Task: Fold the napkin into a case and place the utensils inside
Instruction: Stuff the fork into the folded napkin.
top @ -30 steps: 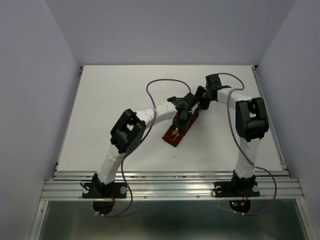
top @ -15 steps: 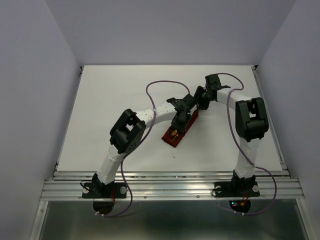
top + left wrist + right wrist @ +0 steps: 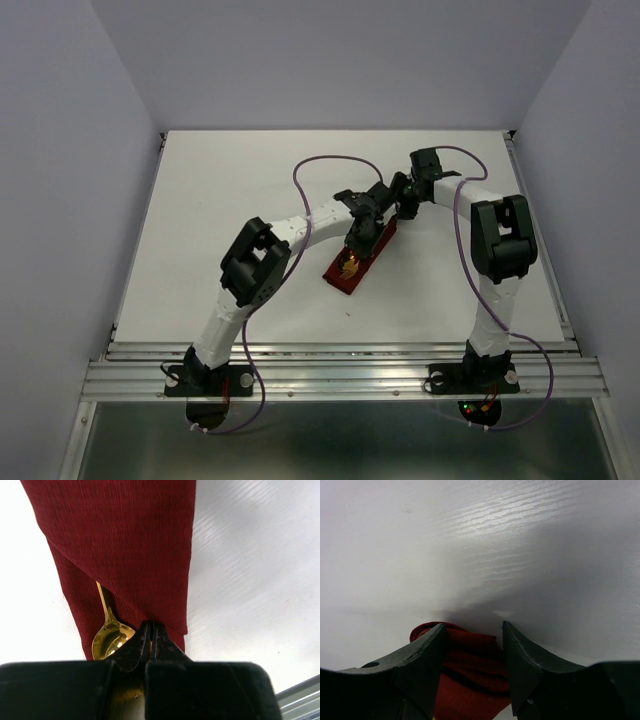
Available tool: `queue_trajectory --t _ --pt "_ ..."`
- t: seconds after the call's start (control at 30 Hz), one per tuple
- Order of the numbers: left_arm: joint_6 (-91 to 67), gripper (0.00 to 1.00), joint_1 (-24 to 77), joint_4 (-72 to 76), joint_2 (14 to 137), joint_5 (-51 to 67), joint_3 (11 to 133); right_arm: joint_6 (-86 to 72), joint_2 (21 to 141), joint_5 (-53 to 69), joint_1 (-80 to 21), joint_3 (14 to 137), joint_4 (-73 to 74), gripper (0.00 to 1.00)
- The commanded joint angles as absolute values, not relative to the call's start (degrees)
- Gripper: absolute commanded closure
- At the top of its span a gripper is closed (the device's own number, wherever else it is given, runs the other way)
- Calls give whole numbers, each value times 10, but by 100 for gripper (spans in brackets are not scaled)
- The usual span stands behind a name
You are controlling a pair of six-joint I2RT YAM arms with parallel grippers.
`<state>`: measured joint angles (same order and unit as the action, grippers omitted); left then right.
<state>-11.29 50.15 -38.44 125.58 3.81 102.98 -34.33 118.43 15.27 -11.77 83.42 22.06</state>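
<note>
The napkin is folded into a narrow dark red case (image 3: pixel 345 282) that lies slantwise mid-table. In the left wrist view the case (image 3: pixel 130 545) shows a diagonal flap. The gold spoon (image 3: pixel 111 639) has its handle tucked under the flap and its bowl sticking out at the near end; it also shows in the top view (image 3: pixel 348 265). My left gripper (image 3: pixel 151 624) is shut at the flap's lower edge on a thin gold sliver, the fork's handle; the fork's tines show at the case's near end. From above, this gripper (image 3: pixel 362 240) is over the case. My right gripper (image 3: pixel 472 625) is open and straddles the case's far end (image 3: pixel 470 680).
The white table (image 3: pixel 220 220) has a metal rail (image 3: pixel 340 352) along its near edge and grey walls on three sides. Purple cables (image 3: pixel 320 170) loop over both arms near the case.
My left gripper has risen slightly, and more of the spoon's bowl shows. The right arm has not moved.
</note>
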Motion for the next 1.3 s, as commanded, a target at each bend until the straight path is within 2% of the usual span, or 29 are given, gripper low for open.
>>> queue_trajectory --t 0.0,0.33,0.4,0.47,0.53,0.63,0.73,1.27 --pt "-91 100 500 -404 1266 30 1086 -342 1177 145 -129 825 231 45" --pt "-84 100 497 -403 1288 32 1100 -342 1176 146 -134 824 231 45" --pt "-84 95 497 -402 1289 30 1098 -341 1176 146 -134 824 231 45" --pt "-85 83 497 -402 1286 29 1095 -341 1176 146 -134 824 232 45" --pt "-87 76 497 -401 1279 30 1091 -342 1175 145 -134 821 231 45" --pt "-91 75 497 -400 1270 32 1088 -342 1174 145 -134 819 231 45" --pt "-94 68 497 -400 1257 39 1081 -342 1173 144 -134 818 231 45" --pt "-106 68 497 -388 1212 45 1015 -343 1172 146 -140 821 232 45"
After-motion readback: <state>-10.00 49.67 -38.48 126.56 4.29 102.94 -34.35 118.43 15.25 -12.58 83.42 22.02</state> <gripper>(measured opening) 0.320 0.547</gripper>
